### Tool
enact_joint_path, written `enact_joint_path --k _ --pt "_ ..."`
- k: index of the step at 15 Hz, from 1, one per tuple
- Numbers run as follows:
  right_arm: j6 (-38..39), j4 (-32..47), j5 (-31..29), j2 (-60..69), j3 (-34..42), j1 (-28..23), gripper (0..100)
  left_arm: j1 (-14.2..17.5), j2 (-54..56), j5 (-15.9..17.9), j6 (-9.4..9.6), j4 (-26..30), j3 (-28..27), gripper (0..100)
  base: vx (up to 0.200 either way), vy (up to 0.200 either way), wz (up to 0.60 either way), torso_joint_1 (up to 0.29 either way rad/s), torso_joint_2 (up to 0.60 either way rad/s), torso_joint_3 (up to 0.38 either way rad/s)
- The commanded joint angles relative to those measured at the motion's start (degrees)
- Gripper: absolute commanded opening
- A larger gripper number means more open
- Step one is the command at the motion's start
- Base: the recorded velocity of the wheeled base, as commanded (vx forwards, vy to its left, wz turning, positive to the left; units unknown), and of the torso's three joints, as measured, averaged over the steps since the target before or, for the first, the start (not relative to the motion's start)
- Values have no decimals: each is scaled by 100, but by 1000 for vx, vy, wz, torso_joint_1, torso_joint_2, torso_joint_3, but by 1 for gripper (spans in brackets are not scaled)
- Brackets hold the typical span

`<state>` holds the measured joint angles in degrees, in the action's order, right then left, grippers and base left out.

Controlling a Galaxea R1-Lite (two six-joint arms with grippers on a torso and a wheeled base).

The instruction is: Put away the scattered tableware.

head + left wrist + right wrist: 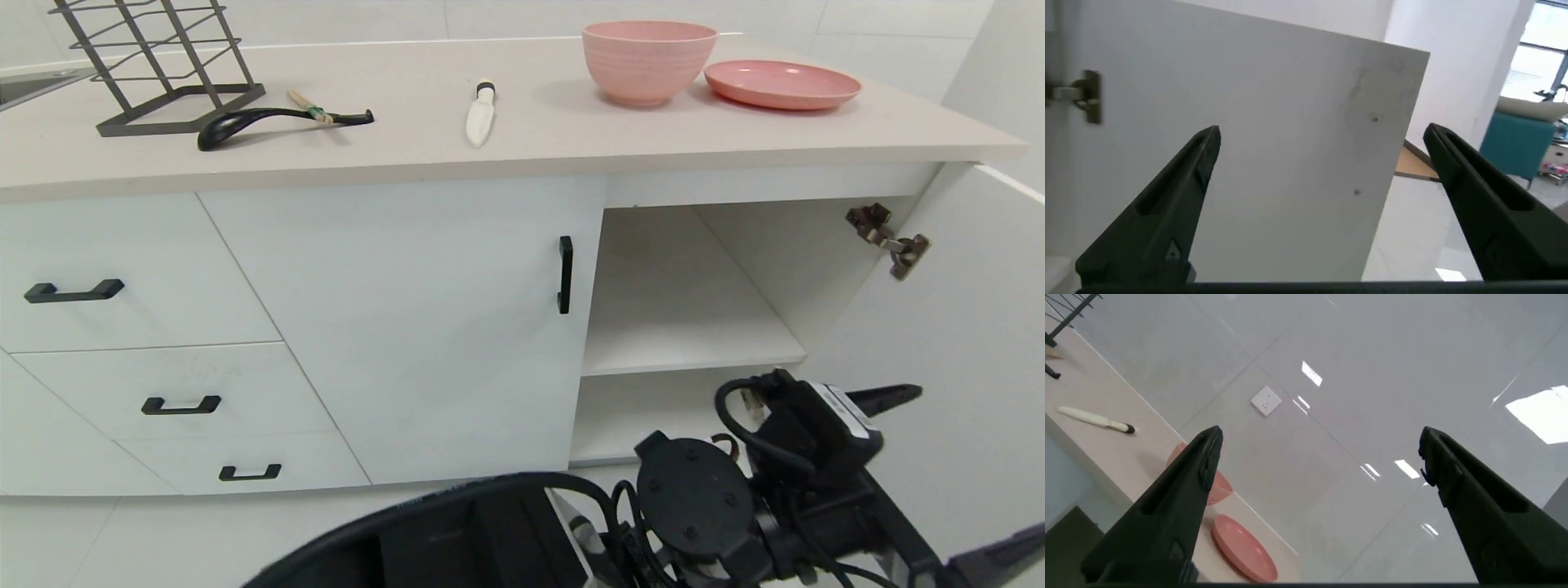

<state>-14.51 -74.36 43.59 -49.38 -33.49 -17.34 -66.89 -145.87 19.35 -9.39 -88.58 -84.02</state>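
On the counter stand a pink bowl [649, 61] and a pink plate [782, 83] at the back right. A white knife [481, 114] lies mid-counter, with a black ladle [245, 122] and chopsticks [310, 106] to its left. My left gripper [976, 461] hangs low in front of the open cupboard, facing the door's inner face [1290, 122], open and holding nothing [1323, 135]. My right gripper [1321, 437] points up at the tiled wall, open and holding nothing; past it show the knife [1094, 418], bowl [1212, 486] and plate [1245, 547].
A dark wire rack [163, 65] stands at the counter's back left. The right cupboard has a bare shelf [686, 327], and its door [963, 327] is swung out to the right. Left of it are a closed door with a black handle [564, 274] and drawers [147, 318].
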Motion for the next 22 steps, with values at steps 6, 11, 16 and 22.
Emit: enact_joint_path --k 6,11,16,22 --pt "-87 -61 26 -678 1345 257 100 1829 3065 43 297 -142 4051 100 0 0 0 0 0 0" --pt "-228 -43 0 -880 1863 231 100 2620 6194 60 473 -142 6556 100 0 0 0 0 0 0" --pt "-377 -17 62 -845 2092 248 100 3868 8628 60 420 -125 8402 100 0 0 0 0 0 0" --pt "-430 -26 316 315 2821 1400 100 5388 12706 34 411 4560 7883 100 0 0 0 0 0 0"
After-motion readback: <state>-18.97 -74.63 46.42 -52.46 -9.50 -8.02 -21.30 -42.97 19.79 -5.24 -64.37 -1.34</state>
